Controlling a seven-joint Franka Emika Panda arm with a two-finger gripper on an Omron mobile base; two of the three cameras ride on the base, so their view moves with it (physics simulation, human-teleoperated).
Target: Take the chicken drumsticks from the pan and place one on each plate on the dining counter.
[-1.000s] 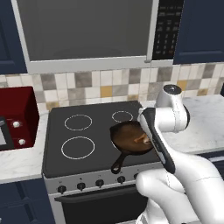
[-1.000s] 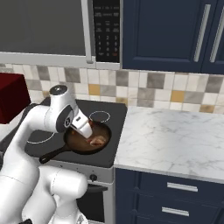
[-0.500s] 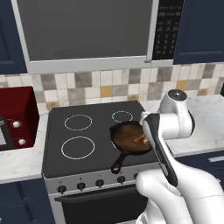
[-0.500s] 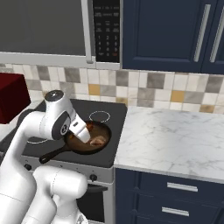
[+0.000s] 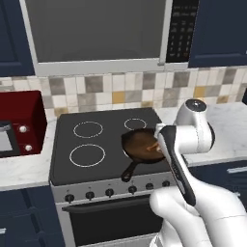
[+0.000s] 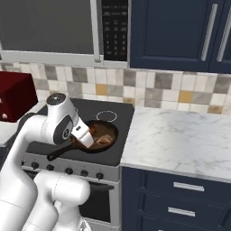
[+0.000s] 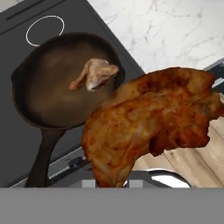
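Observation:
A large reddish-orange-brown chicken drumstick [image 7: 148,131] hangs close in front of the hand camera, above the pan's near rim and the stove's front edge. It sits between the fingertips, and my gripper [image 6: 89,140] is shut on it. Below it sits the dark round pan [image 7: 52,83] on the stove, handle pointing toward the stove front. The paler tan drumstick [image 7: 97,73] lies inside the pan near its far right rim. From the base cameras, the pan [image 5: 141,144] is partly covered by my forearm. The plates and the dining counter are out of view.
The black stovetop [image 5: 87,140] has ring burners left of the pan. A white marble counter [image 6: 180,135] lies right of the stove over navy drawers. A red appliance [image 5: 19,123] stands at the left, and a microwave [image 5: 96,34] hangs overhead.
The arm has shifted slightly over the pan, with the hand drawn a little toward the stove front. The gripper stays shut on the reddish drumstick. The pan has not moved.

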